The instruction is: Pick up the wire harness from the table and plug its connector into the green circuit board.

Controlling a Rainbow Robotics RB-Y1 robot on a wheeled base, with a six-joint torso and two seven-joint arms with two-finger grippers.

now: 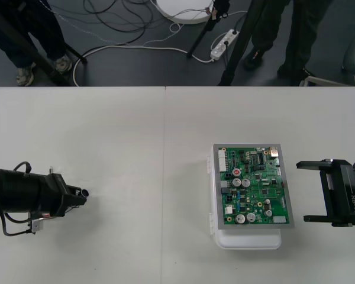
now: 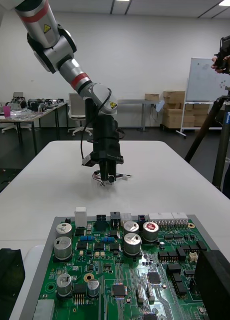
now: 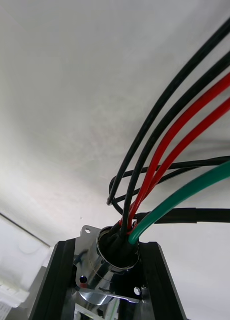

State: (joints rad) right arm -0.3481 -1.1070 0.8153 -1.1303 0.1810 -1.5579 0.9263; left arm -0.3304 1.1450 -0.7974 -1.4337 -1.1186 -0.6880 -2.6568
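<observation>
Left wrist view first, and nearest to us the left gripper [image 3: 107,250] is clamped on the harness [image 3: 159,165]. Its black fingers [image 3: 52,285] press on either side of the round metal socket [image 3: 112,252], and we can see the flange at the socket's foot. From the socket the wires [image 3: 189,115] sweep up and away over the pale table [image 3: 60,100]: black ones, red ones and a single green. We cannot tell from this angle where the plug end lies.

Over to the right wrist view. The right gripper [image 2: 112,272] stands wide open, its fingers [image 2: 7,280] far apart and holding nothing, with the board [image 2: 124,260] lying right ahead of them. Beyond the board's far edge the left gripper [image 2: 109,176] points down over the table [image 2: 159,170], the harness [image 2: 101,178] bunched at its tip with a bit of red wire showing. It looks just clear of the surface, though we can't be sure.

From the front view, the left gripper [image 1: 83,193] hangs over the left side of the table [image 1: 136,142], so the harness is with it, well apart from the board [image 1: 254,186]. The board sits on its white base [image 1: 248,241], right of the middle. The right gripper [image 1: 305,191] waits just beside the board's right edge, apart from it.
</observation>
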